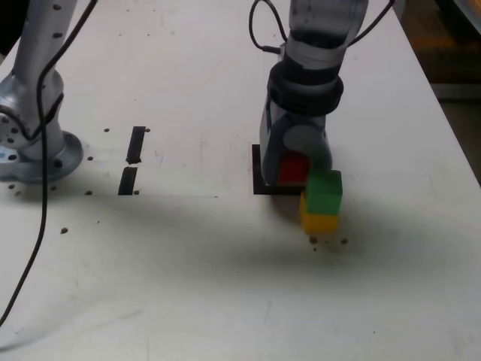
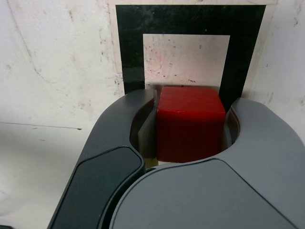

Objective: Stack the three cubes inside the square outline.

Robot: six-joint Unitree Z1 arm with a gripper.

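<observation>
My gripper (image 1: 294,162) is shut on the red cube (image 1: 291,171), low over the table. In the wrist view the red cube (image 2: 190,121) sits between the grey fingers (image 2: 143,109), at the near edge of the square outline (image 2: 128,47) of black tape, whose white centre lies mostly bare beyond it. In the exterior view the square outline (image 1: 258,171) is largely hidden by the gripper. The green cube (image 1: 325,192) rests on the yellow cube (image 1: 319,220), just outside the outline on the exterior view's right and close beside the gripper.
Two short black tape strips (image 1: 136,144) (image 1: 128,180) lie on the white table toward the exterior view's left. The arm's base (image 1: 34,154) stands at the far left with a black cable (image 1: 41,195) trailing forward. The table's edge (image 1: 451,128) runs along the right.
</observation>
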